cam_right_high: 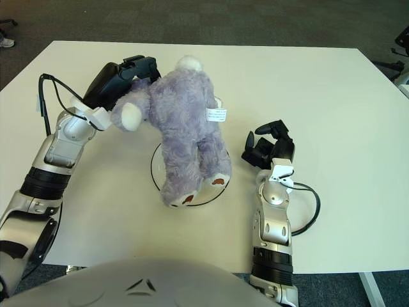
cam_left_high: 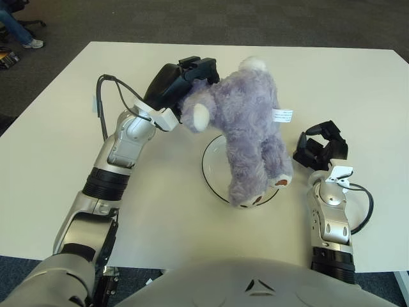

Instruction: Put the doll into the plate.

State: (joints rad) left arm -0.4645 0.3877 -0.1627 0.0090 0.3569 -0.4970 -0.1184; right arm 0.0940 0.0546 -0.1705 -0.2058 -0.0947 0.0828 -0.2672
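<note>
- The table (cam_left_high: 77,115) is filling most of the frame, pale and bare around the working area, with dark carpet running along the top edge.
- The doll (cam_left_high: 246,128) — a purple plush bear — is hanging head-up in the centre of the frame, its feet dangling at the plate; whether they are touching it or just clearing it cannot be told from either eye.
- The left hand (cam_left_high: 185,80) is reaching in from the upper left and gripping the doll by its head and shoulder region, fingers closed into the fur.
- The plate (cam_left_high: 211,167) is lying just below centre, mostly covered by the doll's legs, only its left rim and a sliver on the right showing.
- The right hand (cam_right_high: 268,148) is sitting idle to the right of the plate, fingers curled and holding nothing.
- Progress, as a judgement: the carry looks done and the doll is lining up over its target — what seems left is lowering it fully, opening the left hand's fingers, and letting the bear settle inside the rim rather than flopping over the edge.
</note>
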